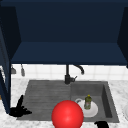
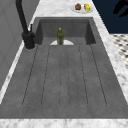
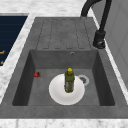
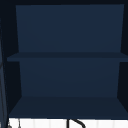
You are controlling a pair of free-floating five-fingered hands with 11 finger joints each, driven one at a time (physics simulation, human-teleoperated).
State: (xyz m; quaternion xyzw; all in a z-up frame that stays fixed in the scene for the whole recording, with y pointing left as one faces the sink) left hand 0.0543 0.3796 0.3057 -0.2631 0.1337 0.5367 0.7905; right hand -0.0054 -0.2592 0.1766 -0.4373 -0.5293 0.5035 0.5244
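At the front view's lower left, the left hand (image 1: 18, 109) hovers over the sink's corner, fingers spread, holding nothing; the right hand (image 1: 102, 124) shows at the bottom edge, its fingers impossible to judge. From the right side, a green bottle (image 3: 69, 80) stands upright on a white plate (image 3: 57, 93) in the basin.

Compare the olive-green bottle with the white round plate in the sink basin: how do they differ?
The olive-green bottle stands upright and narrow with a yellow cap; the white round plate lies flat and far wider. The bottle stands on the plate, which rests on the basin floor. Both sit in the grey sink basin.
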